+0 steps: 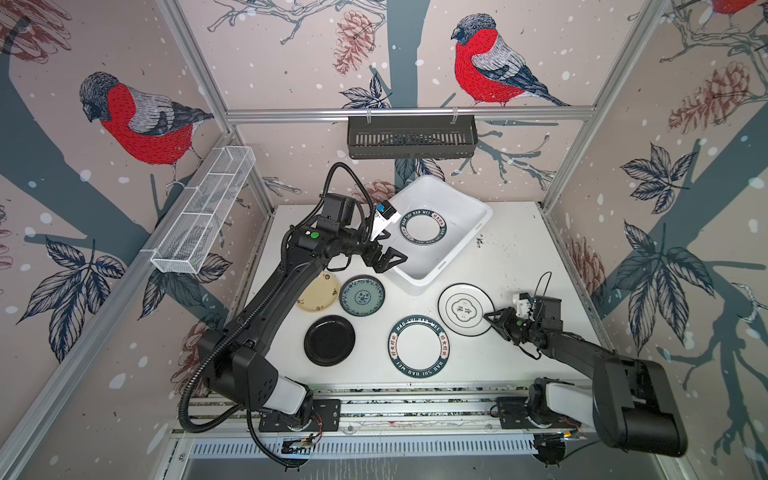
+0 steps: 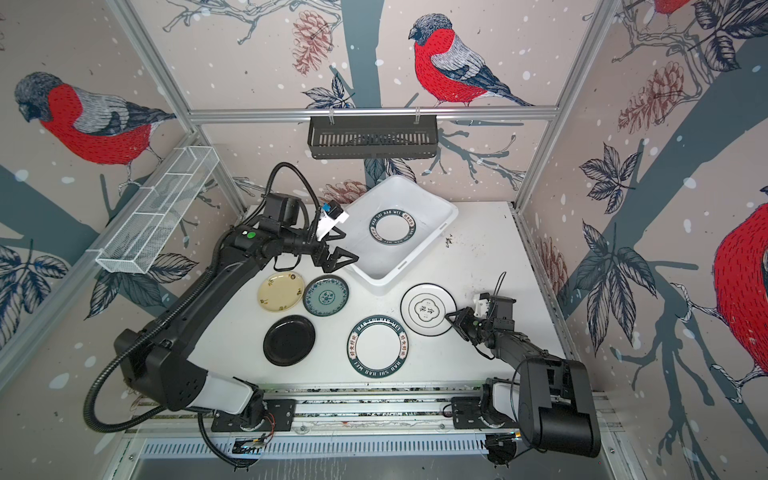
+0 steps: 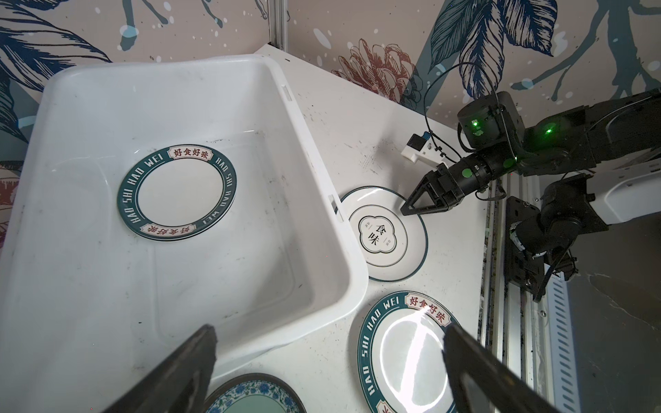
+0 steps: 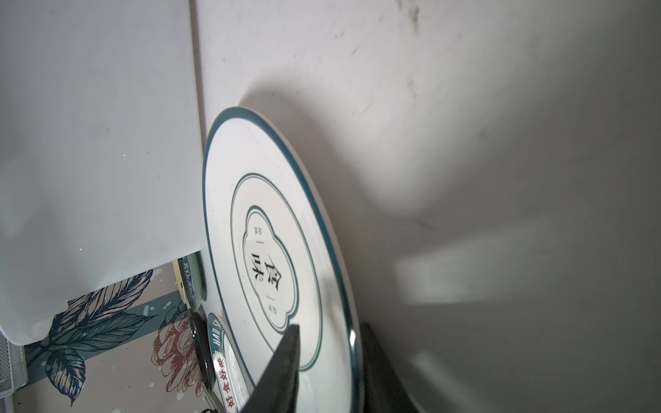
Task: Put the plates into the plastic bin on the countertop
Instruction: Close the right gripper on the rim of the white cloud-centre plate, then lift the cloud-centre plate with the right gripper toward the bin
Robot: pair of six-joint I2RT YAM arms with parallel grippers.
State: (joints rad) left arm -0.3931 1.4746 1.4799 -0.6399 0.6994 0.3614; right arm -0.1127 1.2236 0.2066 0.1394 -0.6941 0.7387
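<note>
My right gripper (image 1: 488, 316) (image 4: 331, 327) is closing on the near-right rim of the white emblem plate (image 1: 465, 309) (image 4: 272, 221), one finger on top and one under the edge. The plate lies on the countertop (image 1: 519, 249) beside the plastic bin (image 1: 457, 232) (image 3: 107, 107). One dark-rimmed lettered plate (image 1: 423, 226) (image 3: 177, 191) lies flat inside the bin. My left gripper (image 1: 395, 249) (image 3: 329, 332) hangs open and empty over the bin's near-left corner. On the countertop lie another lettered plate (image 1: 419, 347), a teal plate (image 1: 361, 296), a cream plate (image 1: 320, 293) and a black plate (image 1: 329, 340).
A black slotted rack (image 1: 411, 137) hangs on the back wall and a white wire mesh tray (image 1: 203, 208) on the left wall. Aluminium rails (image 1: 415, 407) with both arm bases run along the front edge. The left arm stretches above the cream plate.
</note>
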